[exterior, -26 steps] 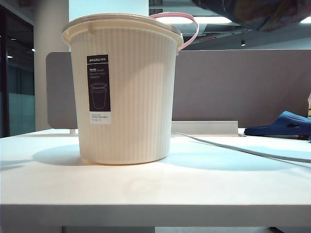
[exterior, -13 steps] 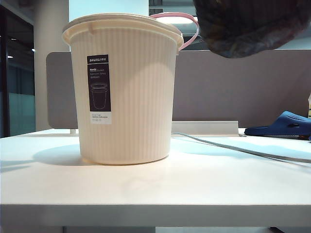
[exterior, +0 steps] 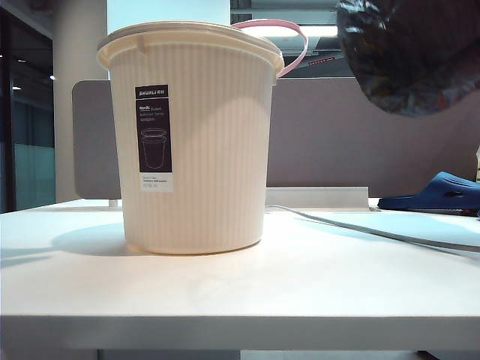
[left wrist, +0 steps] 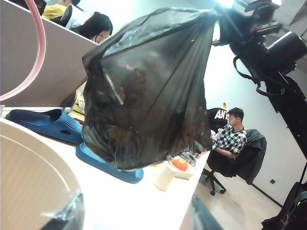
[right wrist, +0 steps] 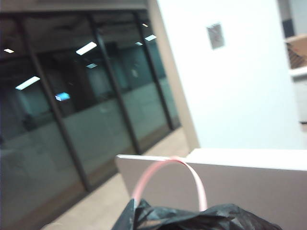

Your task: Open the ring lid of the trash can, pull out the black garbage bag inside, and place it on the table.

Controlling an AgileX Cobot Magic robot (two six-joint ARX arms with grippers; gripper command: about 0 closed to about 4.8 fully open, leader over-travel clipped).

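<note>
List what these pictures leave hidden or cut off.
- Right tool: shut, but outside the exterior view; the black garbage bag runs off the exterior view's top edge, so the grip is unseen there.
- Left tool: outside every view but for blurred fingertips at the bottom of the left wrist view.
- Bag contents: only blurred brown shapes show through the plastic in the left wrist view.
- Trash can interior: hidden by its wall.

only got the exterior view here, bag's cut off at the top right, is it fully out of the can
Observer: Yes. In the left wrist view the whole black garbage bag hangs in the air, clear of the trash can.
Operator: what's under it
Observer: A second blue slipper on the table, below the bag.
Operator: which arm has it
Observer: The right arm meets the bag's top; its gripper is visible there. The ring lid stands raised.
</note>
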